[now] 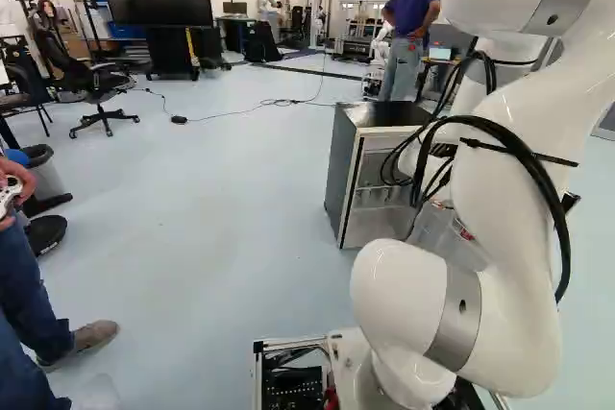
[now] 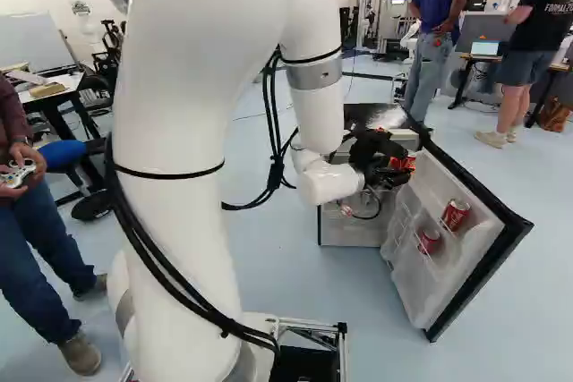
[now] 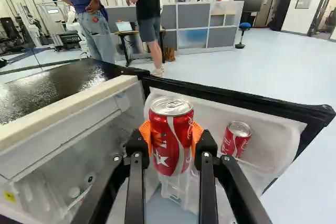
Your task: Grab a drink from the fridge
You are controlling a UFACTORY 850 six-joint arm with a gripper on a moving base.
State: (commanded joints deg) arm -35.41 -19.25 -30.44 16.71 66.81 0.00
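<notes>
In the right base view my gripper (image 2: 383, 165) is at the mouth of the fridge (image 2: 372, 117), on the inner side of its open door (image 2: 448, 257). Seen from the wrist, the gripper (image 3: 171, 137) is shut on a red drink can (image 3: 171, 145), an orange pad on either side. The held can is upright, its silver top facing up. Another red can (image 3: 236, 139) stands in the door shelf beside it. Lower in the door, the right base view shows one more can (image 2: 429, 240). My arm hides part of the fridge in the left base view.
A person with a controller (image 1: 10, 194) stands close at the left of the left base view. A cable (image 1: 240, 110) lies on the floor beyond the fridge. The black door edge (image 2: 483, 190) juts out past the gripper.
</notes>
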